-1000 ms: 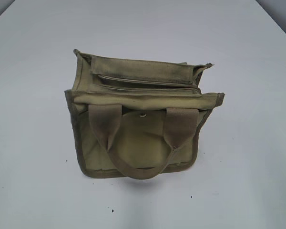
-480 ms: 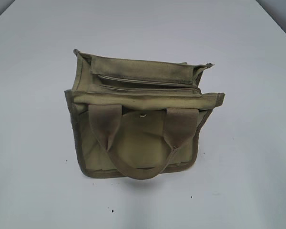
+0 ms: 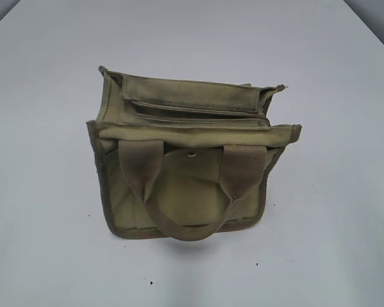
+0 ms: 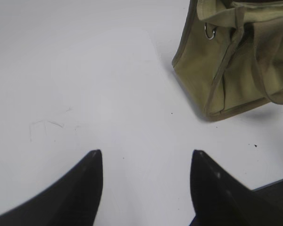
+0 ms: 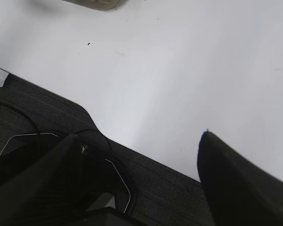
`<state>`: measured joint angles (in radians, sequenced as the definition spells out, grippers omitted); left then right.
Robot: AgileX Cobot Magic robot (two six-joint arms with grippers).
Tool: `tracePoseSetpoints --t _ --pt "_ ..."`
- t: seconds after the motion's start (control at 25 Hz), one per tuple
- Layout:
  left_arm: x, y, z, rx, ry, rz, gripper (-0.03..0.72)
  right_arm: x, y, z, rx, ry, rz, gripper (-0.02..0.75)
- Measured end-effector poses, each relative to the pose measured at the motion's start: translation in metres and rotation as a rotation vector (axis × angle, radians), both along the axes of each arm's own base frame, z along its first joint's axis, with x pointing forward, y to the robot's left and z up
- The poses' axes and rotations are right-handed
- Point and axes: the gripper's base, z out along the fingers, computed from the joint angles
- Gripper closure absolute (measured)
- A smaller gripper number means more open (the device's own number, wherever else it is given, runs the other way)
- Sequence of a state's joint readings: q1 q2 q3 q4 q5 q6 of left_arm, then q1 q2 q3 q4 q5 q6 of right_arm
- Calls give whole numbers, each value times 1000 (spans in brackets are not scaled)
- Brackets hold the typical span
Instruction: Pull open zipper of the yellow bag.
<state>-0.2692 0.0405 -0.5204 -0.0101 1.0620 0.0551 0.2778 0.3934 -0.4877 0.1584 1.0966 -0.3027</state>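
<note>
Left wrist view is showing the left gripper [image 4: 146, 162] spread apart and grasping nothing, hovering over the white table [image 4: 85, 70], with the yellow bag [image 4: 236, 61] lying toward two o'clock. Right wrist view is showing the right gripper [image 5: 141, 162] likewise released, hanging above the table's dark edge [image 5: 160, 183]. From the exterior, the bag is sitting mid-table, the zipper [image 3: 198, 110] running along its top.

We see bare white table [image 3: 45, 192] on every side of the yellow bag [image 3: 185, 192]. Above its top zipper [image 3: 198, 110] nothing stands; one handle [image 3: 179, 211] drapes its front.
</note>
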Motion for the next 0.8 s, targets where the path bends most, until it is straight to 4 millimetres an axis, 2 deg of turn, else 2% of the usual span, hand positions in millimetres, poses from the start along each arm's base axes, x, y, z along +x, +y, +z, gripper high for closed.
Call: tracePoseSetpoints --t 0.36,0.52,0.8 --pt "0 0 0 1 0 4 234 0 0 0 2 -1 -4 154" --pt "0 0 0 0 -1 67 234 -1 -3 1 26 -18 -81 154" --pt "0 0 0 0 -3 221 234 -29 -8 9 91 -223 -204 154"
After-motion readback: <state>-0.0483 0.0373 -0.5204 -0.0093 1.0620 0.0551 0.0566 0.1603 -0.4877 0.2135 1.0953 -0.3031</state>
